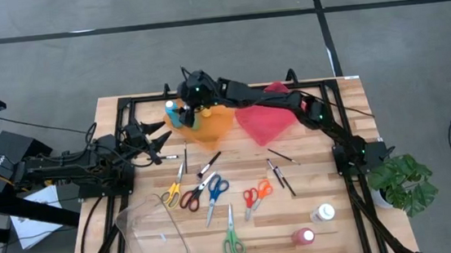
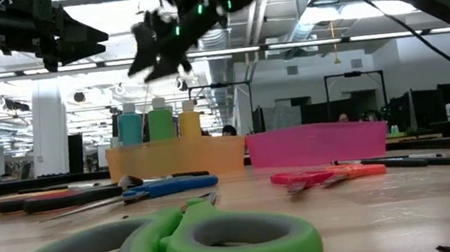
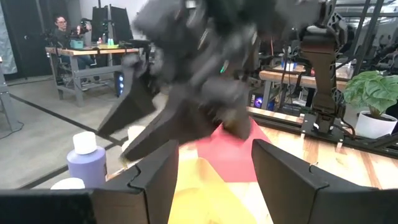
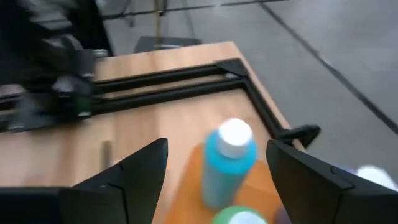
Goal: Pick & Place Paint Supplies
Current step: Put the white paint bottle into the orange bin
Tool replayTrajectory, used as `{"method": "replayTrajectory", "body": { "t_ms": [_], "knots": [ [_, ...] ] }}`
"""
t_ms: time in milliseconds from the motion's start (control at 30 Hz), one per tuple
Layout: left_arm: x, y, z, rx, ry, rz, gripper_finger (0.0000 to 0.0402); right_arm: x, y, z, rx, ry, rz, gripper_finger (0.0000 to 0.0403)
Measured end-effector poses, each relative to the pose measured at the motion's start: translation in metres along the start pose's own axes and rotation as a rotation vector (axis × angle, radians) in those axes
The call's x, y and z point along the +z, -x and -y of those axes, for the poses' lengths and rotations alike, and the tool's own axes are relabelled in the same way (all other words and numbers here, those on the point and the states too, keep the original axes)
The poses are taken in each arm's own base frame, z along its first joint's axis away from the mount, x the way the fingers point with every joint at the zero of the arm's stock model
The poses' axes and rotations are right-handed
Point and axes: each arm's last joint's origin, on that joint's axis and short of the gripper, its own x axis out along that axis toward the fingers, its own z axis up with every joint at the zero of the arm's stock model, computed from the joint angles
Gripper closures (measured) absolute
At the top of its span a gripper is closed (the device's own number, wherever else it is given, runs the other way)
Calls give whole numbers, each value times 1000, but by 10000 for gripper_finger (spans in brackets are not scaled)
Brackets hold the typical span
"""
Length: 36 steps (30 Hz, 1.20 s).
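Note:
Blue (image 1: 172, 108), green (image 2: 160, 121) and yellow (image 2: 189, 120) paint bottles stand upright in the orange tray (image 1: 213, 123). My right gripper (image 1: 189, 101) hovers open above them. In the right wrist view its fingers (image 4: 216, 146) stand on either side of the blue bottle (image 4: 227, 162), clear of it. My left gripper (image 1: 161, 142) is open and empty at the table's left, raised off the table. Several scissors, among them the blue pair (image 1: 215, 189) and the green pair (image 1: 233, 240), and thin brushes (image 1: 278, 171) lie flat on the table. A white bottle (image 1: 325, 212) and a pink bottle (image 1: 303, 236) stand at the near right.
A red tray (image 1: 266, 121) stands right of the orange tray, under my right arm. A clear plastic tray (image 1: 149, 231) lies at the near left. A potted plant (image 1: 406, 180) stands at the table's right edge. A black frame rail (image 1: 137, 101) runs around the table's far part.

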Motion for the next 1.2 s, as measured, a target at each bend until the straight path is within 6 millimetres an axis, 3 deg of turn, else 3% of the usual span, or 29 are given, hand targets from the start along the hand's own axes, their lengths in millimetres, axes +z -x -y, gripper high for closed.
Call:
{"method": "replayTrajectory", "body": {
  "t_ms": [67, 167, 333, 467, 600, 733, 1000, 1200],
  "knots": [
    [0, 0, 0, 0, -1, -1, 202, 15, 17, -6, 34, 24, -25, 132],
    [-2, 0, 0, 0, -10, -20, 202, 28, 63, -13, 41, 46, -79, 132],
    [-2, 0, 2, -73, -10, -26, 201, 49, 164, -24, -56, 31, -186, 132],
    [-3, 0, 3, -96, 12, -29, 202, 43, 235, -47, -168, 13, -240, 132],
    [-3, 0, 3, -95, 33, -37, 201, 12, 292, -76, -213, -38, -268, 132],
    [-3, 0, 3, -95, 38, -37, 202, -37, 334, -109, -221, -119, -229, 132],
    [-3, 0, 3, -94, 41, -31, 201, -145, 382, -153, -103, -333, -198, 132],
    [-3, 0, 3, -94, 41, -31, 201, -178, 403, -170, 17, -355, -359, 132]
  ]
}}
